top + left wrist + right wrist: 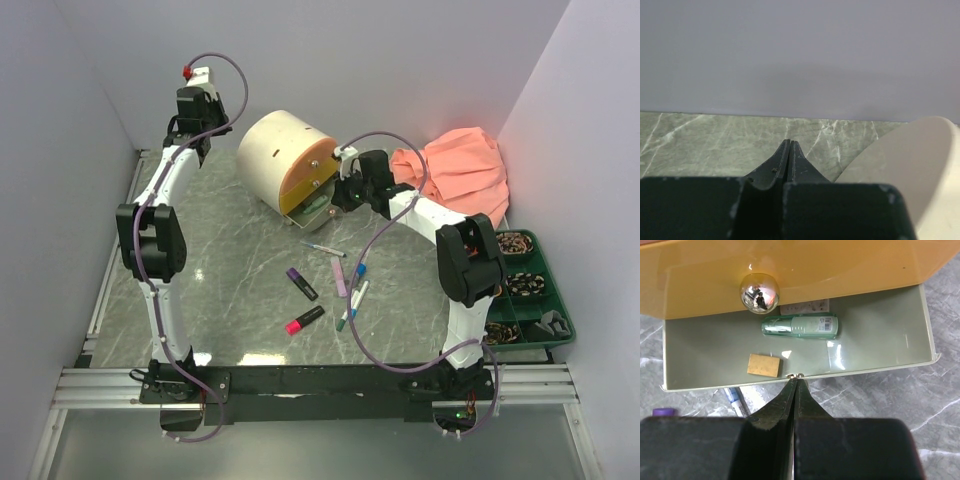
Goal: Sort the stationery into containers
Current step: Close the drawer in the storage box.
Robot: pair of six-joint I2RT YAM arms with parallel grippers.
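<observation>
The cream drum cabinet (278, 148) lies on its side with a pale grey-green drawer (306, 182) pulled open. In the right wrist view the drawer (880, 330) holds a small green piece (800, 326) and a tan eraser (764, 364) under a shiny knob (759, 293). My right gripper (796, 378) is shut and empty, its tips at the drawer's near rim. On the table lie a thin white pen (322, 248), a purple highlighter (302, 283), a lilac marker (339, 276), a pink-black highlighter (304, 320) and a blue-capped pen (358, 276). My left gripper (790, 146) is shut and empty beside the cabinet (910, 165), by the back wall.
A peach cloth (460, 170) lies at the back right behind the right arm. A dark green compartment tray (528, 262) with small items stands at the right edge. Walls close in on the left, back and right. A blue-white pen (736, 399) shows below the drawer.
</observation>
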